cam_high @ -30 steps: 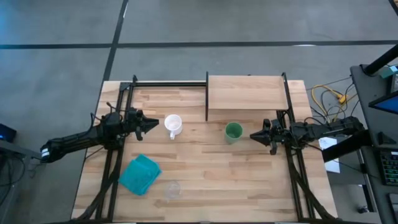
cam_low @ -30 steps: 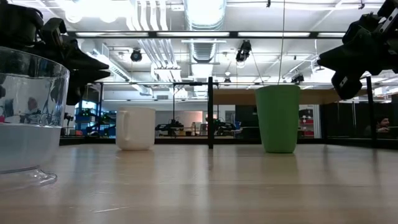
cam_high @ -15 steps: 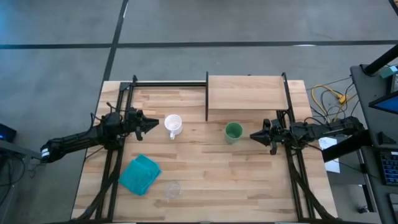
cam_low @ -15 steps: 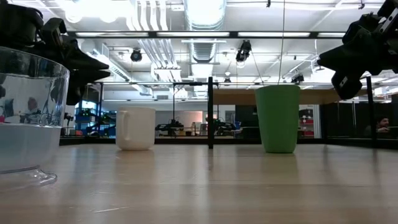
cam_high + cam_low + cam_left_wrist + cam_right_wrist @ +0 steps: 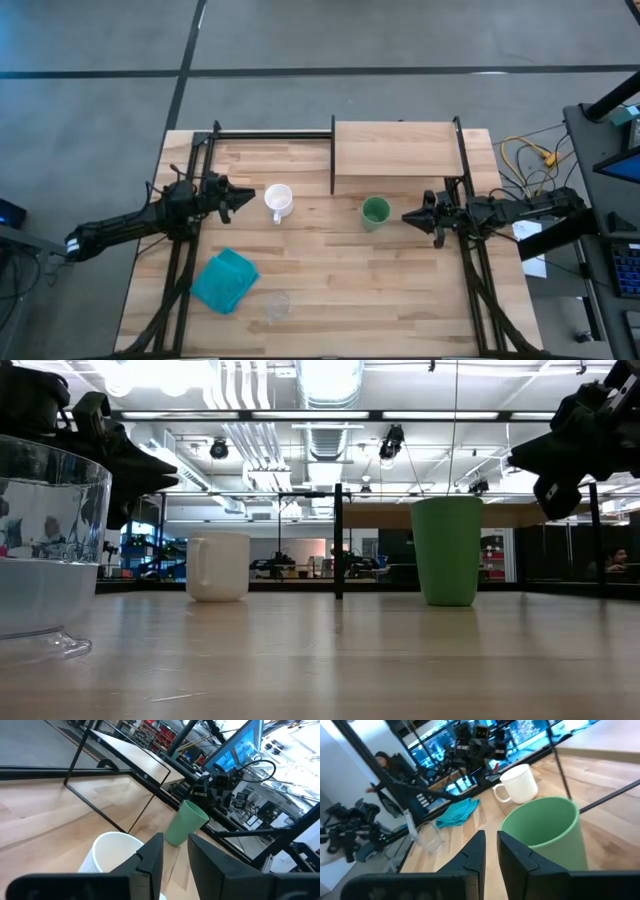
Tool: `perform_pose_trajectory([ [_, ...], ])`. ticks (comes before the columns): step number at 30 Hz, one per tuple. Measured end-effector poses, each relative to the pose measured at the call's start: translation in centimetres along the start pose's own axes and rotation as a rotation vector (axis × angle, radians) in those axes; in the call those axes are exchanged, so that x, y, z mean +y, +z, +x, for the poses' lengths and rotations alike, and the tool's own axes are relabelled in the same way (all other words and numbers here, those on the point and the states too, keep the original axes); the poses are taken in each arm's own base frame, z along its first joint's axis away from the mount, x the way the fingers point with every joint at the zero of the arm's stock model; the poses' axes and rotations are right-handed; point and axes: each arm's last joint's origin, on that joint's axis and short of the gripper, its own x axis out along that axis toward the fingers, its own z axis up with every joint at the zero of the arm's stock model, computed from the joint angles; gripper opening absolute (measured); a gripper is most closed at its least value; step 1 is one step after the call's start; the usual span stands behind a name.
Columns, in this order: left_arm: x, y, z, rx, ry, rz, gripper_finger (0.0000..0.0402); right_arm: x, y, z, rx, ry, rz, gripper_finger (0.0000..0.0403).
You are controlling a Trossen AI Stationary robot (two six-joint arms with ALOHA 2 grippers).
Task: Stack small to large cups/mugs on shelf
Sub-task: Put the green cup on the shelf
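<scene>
Three vessels stand upright on their bases on the wooden table. The white mug [image 5: 278, 199] is left of centre, the green cup [image 5: 375, 211] is right of centre just in front of the shelf [image 5: 397, 150], and the clear cup [image 5: 277, 305] is near the front edge. My left gripper [image 5: 246, 198] hovers level just left of the mug, its fingers a little apart, with the mug's rim [image 5: 116, 851] right ahead. My right gripper [image 5: 407, 217] hovers level just right of the green cup [image 5: 545, 835], its fingers almost together. Neither touches anything.
A teal folded cloth [image 5: 225, 280] lies at the front left, beside the clear cup. Black frame rails run along the table's left, right and far sides. The shelf's thin black posts [image 5: 333, 155] stand between the mug and the green cup. Bare tabletop lies in the middle front.
</scene>
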Motion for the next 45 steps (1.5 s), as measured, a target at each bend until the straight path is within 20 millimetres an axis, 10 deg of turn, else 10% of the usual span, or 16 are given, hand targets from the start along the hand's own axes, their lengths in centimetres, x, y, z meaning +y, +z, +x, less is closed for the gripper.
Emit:
perform_pose_trajectory([
  [18,-0.3,0.4,0.1,-0.001,0.000,-0.052,0.0075,0.2,0.4,0.0,-0.056,0.003,0.196,0.0043],
  [30,-6.9,9.8,-0.6,0.055,-0.058,0.207,0.0075,1.4,2.3,-0.3,-0.160,0.182,0.221,0.0043],
  [45,-13.7,20.7,3.7,0.249,0.096,0.525,0.0075,9.3,15.3,0.1,0.111,0.081,-0.156,0.0043],
])
